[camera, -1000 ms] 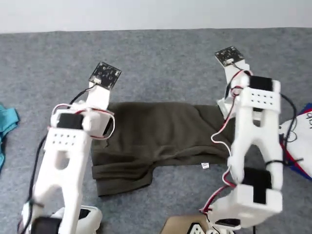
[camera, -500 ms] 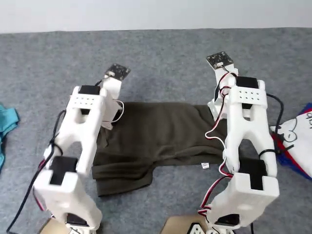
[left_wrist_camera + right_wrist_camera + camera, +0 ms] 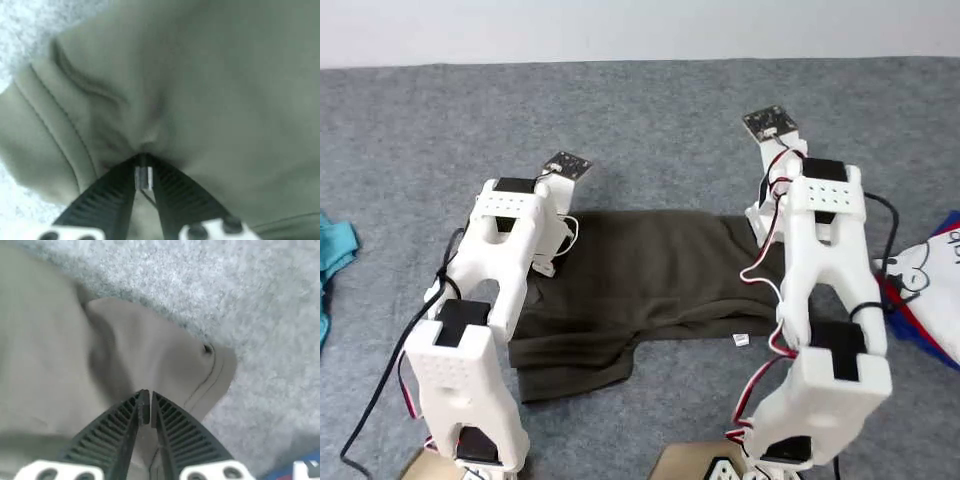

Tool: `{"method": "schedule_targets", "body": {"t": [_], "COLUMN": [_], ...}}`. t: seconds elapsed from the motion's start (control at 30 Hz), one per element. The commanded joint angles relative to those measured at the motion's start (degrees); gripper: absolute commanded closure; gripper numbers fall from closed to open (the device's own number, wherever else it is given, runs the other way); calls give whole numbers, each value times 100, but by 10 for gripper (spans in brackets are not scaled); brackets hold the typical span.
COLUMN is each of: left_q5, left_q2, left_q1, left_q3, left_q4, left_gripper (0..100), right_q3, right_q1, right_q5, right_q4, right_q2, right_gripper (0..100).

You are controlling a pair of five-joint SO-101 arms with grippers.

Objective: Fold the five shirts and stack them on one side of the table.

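Note:
A dark olive shirt (image 3: 650,275) lies partly folded on the grey table, its lower left part doubled over. The left arm stands over the shirt's left edge; in the left wrist view my left gripper (image 3: 144,172) is shut and empty, its tips pressing on the olive shirt (image 3: 200,90). The right arm stands over the shirt's right edge; in the right wrist view my right gripper (image 3: 146,407) is shut and empty, just over the olive shirt (image 3: 60,355) near its corner. In the high view both grippers are hidden under the arms.
A teal garment (image 3: 332,255) lies at the table's left edge. A white, red and blue shirt (image 3: 930,275) lies at the right edge. Grey carpet-like table surface (image 3: 650,130) stretches behind the arms. A small white tag (image 3: 741,340) sticks out of the olive shirt's lower hem.
The left arm has swung upright and forward over the shirt's left edge. The right arm shifted slightly left and is still moving. The shirt has barely moved.

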Motion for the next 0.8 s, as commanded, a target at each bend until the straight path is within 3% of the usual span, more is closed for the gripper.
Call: {"method": "schedule_targets", "body": {"t": [0.0,0.27,0.57,0.77], "left_q5": [26,18,18,18], "left_q2": [26,35,35,35], "left_q1": [-35,-35,-35,-26], "left_q3": [-136,-136,-136,-136], "left_q4": [-26,-35,-26,-18], "left_gripper": [994,994,994,994], "right_q3": [-149,-1178,-2963,-3648], "right_q1": [-22,180,497,549], "right_q5": [-18,0,695,791], "right_q4": [-330,-497,-409,497], "right_q2": [338,1613,2484,2510], "right_gripper": [989,989,989,989]}}
